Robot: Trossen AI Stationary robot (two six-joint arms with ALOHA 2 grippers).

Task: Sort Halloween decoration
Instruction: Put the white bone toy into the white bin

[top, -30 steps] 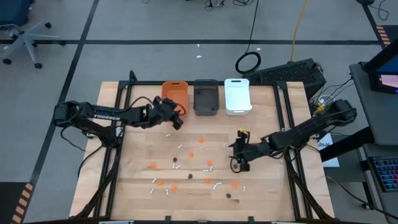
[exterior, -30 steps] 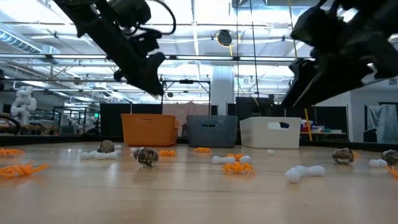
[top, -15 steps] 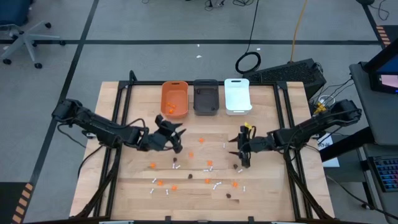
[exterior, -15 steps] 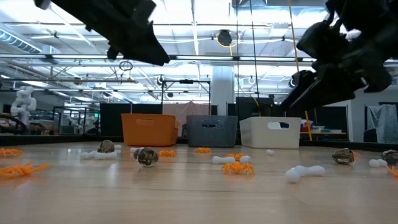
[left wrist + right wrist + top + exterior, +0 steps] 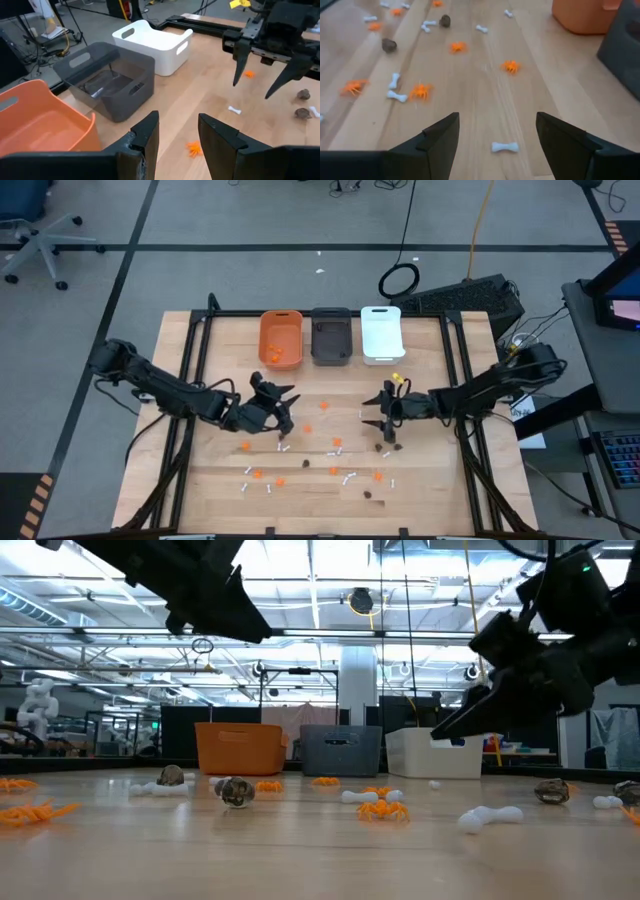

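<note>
Since a second ago the left gripper (image 5: 283, 412) has drawn back from over the orange bin (image 5: 281, 339) and come up a little over the left half of the table (image 5: 220, 480), above the scattered pieces. The right gripper (image 5: 383, 417) has shifted a little toward the bins and now sits in front of the white bin (image 5: 381, 333).

The left wrist view shows what the overhead cannot: the left fingers (image 5: 145, 134) stand parted with nothing between them, and beyond them an orange spider (image 5: 194, 147) and a white bone (image 5: 234, 110) lie on the wood. The right wrist view likewise shows the right fingers (image 5: 440, 136) spread wide and empty, a white bone (image 5: 505, 146) lying between them on the table.

The Halloween decoration (image 5: 337, 444) is strewn across the middle and front of the table: orange spiders, dark lumps and white bones, none touching the bins. At least one orange piece lies inside the orange bin; the grey bin (image 5: 331, 336) stands between the other two at the far edge. Open wood lies between the two grippers and along both side rails.

In the low view both grippers are cut off at the top of the picture, clear of the table.
</note>
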